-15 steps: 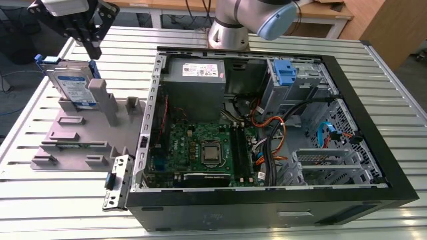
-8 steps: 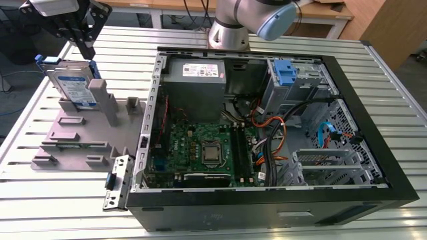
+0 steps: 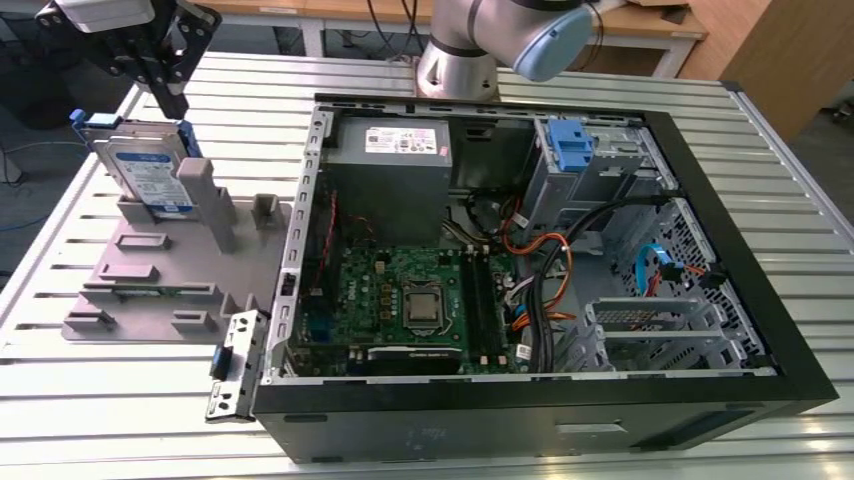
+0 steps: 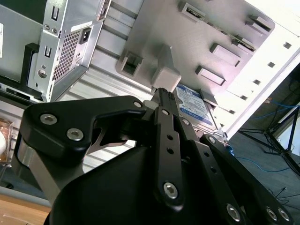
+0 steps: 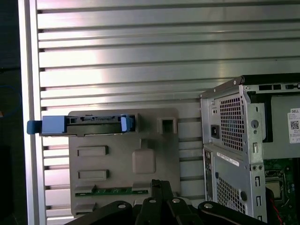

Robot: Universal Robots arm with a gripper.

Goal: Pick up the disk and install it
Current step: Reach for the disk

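- A slatted aluminium table [image 3: 80,400] carries everything. Wooden desks [image 3: 641,25] stand behind it, and cables [image 4: 276,136] trail over a dark floor.
- The pincer [image 3: 174,100] hangs clenched on nothing, its fingertips pressed together.
- Just below it, untouched, the disk [image 3: 144,170] stands on edge in a grey fixture [image 3: 147,260]. The open computer case [image 3: 747,330] lies well aside.
- The disk's lower edge is sunk in the fixture's slot, and the pincer's links cover part of its label in the second wrist view.

Little print legible. Disk [image 3: 123,158] carries white-and-blue label [image 3: 158,180]; power supply [image 3: 394,172] carries white sticker [image 3: 400,141]; lettering on both mostly too small to read.
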